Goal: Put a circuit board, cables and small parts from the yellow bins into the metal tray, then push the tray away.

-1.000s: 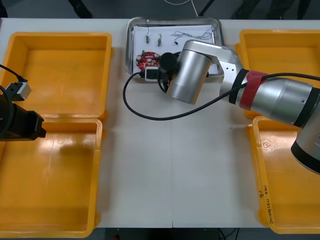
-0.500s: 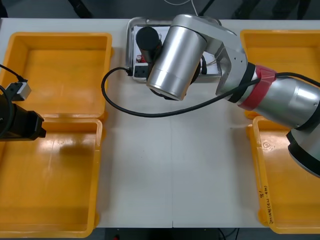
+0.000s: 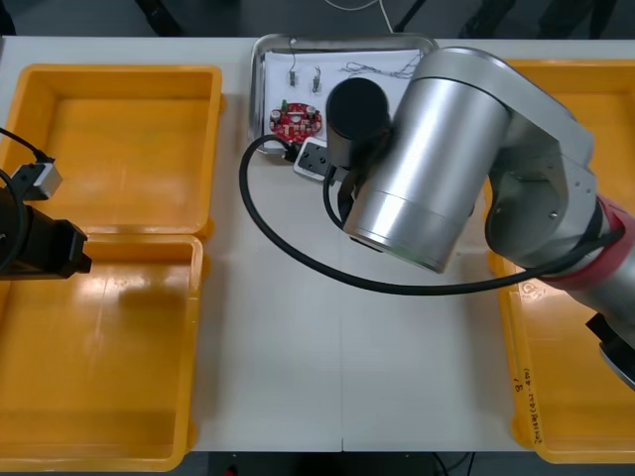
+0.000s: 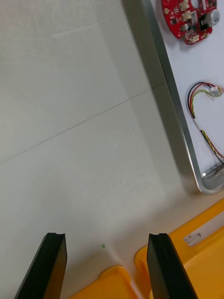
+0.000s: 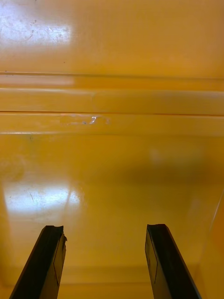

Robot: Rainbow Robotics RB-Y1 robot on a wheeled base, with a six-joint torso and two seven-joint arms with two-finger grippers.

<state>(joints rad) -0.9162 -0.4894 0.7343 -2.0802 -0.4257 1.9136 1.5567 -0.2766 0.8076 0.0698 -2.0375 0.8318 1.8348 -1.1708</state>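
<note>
Red circuit board [image 4: 190,18] beyond right jaws

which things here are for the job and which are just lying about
Job: metal tray; in it red circuit board, red and yellow cable, small metal parts; yellow bins; right end effector, open, over the table beside the tray.
Lying about: table; right arm's black lead; left end effector, open, parked over a left bin.

Near right yellow bin [image 3: 517,327], rim: dark handwriting [image 3: 529,405] is running along it, too small to read.
White sticker [image 4: 192,239]: is showing nothing legible.
</note>
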